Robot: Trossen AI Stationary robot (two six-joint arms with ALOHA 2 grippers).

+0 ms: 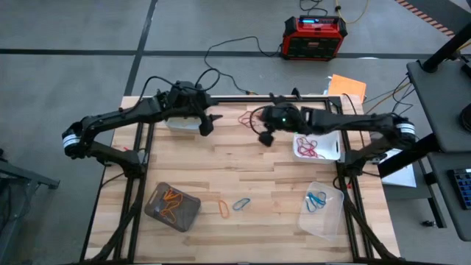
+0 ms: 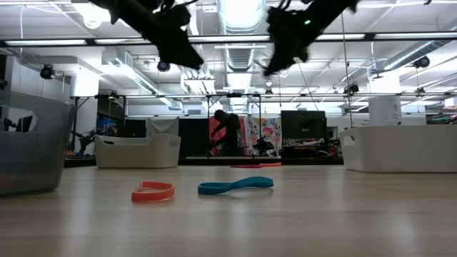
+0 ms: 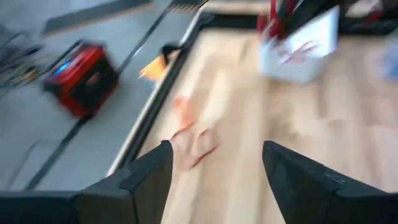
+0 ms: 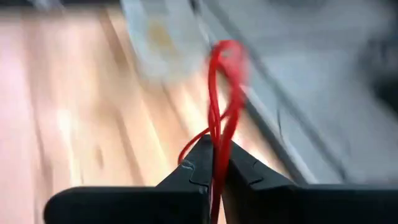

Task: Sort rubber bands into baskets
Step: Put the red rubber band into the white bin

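Note:
My right gripper (image 4: pixel 216 163) is shut on a red rubber band (image 4: pixel 225 87) and hangs above the table's far middle (image 1: pixel 265 137). My left gripper (image 3: pixel 214 167) stands open with nothing between its fingers, above the far left (image 1: pixel 209 122). Below it, a few red bands (image 3: pixel 193 142) lie on the wood. Four baskets sit on the table. A white one (image 1: pixel 331 151) holds red bands. A grey-brown one (image 1: pixel 156 215) holds orange bands. One clear basket (image 1: pixel 330 221) holds blue bands, and a second white one (image 1: pixel 180 125) lies under my left arm. My right gripper pinches the red rubber band between its two fingertips, on strands (image 4: pixel 217 146) near one end of the loop. The rest of the loop (image 4: pixel 230 56) sticks out ahead of the fingers, clear of the table. A short curl (image 4: pixel 189 148) shows beside one fingertip.
A loose orange band (image 2: pixel 153 191) and a blue band (image 2: pixel 235 185) lie near the table's front middle. A red-and-black box (image 1: pixel 314 37) stands on the floor beyond the far edge. A black cable runs over the floor from the box to the far rail (image 1: pixel 235 97).

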